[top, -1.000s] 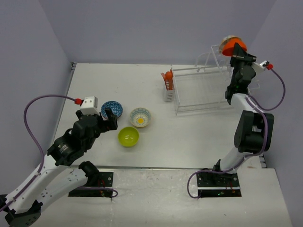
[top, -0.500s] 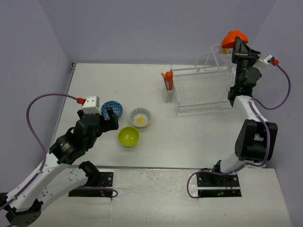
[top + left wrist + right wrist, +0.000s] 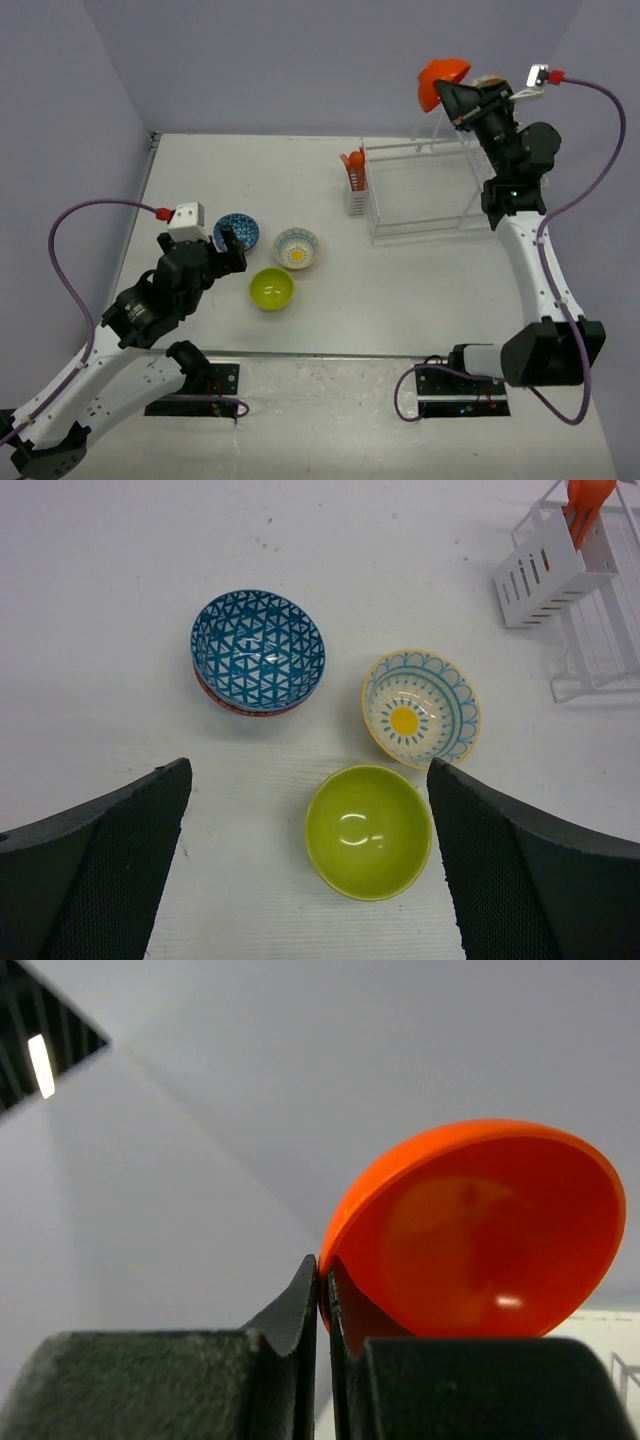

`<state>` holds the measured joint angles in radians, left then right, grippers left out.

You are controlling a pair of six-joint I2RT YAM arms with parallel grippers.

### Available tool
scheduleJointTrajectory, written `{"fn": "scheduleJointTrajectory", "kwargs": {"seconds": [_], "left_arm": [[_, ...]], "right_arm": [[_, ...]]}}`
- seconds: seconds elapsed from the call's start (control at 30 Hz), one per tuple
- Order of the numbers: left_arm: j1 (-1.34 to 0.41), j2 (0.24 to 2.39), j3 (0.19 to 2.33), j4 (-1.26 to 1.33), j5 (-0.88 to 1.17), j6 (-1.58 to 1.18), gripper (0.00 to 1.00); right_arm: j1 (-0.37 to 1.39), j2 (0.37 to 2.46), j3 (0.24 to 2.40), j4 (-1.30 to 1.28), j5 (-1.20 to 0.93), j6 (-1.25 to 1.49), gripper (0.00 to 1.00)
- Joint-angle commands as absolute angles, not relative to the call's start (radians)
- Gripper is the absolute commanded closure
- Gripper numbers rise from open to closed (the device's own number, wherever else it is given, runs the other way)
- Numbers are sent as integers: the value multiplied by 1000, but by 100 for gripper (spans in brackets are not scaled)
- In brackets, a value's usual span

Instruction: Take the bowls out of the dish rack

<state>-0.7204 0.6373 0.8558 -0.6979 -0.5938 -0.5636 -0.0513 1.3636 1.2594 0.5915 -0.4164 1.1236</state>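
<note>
The right fingers point(image 3: 290, 1315) are pinched tight on the rim of the orange bowl point(image 3: 480, 1230), which hangs tilted in the air above the far end of the dish rack point(image 3: 420, 195). The left fingers point(image 3: 100, 870) are spread wide apart, holding nothing, above 3 bowls on the surface point(image 3: 300, 170): a blue-patterned bowl point(image 3: 258, 652), a cream bowl point(image 3: 420, 708) with a yellow centre, and a lime-green bowl point(image 3: 368, 831).

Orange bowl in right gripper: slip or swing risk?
Glossy orange bowl, pinched at the rim only by the right gripper, may pivot or slip. Held high above the dish rack, so a drop could crack it.
</note>
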Motion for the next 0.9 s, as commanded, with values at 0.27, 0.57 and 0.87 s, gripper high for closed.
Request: {"fn": "scheduleJointTrajectory", "kwargs": {"seconds": [0.27,0.57,0.87], "left_arm": [[-721,641,1137,-997,-1058,-768,0],[-719,434,1098,-1137,-1253,-1041,0],[-719,420,1054,-1097,-1223,-1002,0]], "right_arm": [[734,1221,1436,-354,-159,-179,100],[1135,1566,1496,-482,92,-287,100],[1241,1876,1713,-653,94,-333,100]]}}
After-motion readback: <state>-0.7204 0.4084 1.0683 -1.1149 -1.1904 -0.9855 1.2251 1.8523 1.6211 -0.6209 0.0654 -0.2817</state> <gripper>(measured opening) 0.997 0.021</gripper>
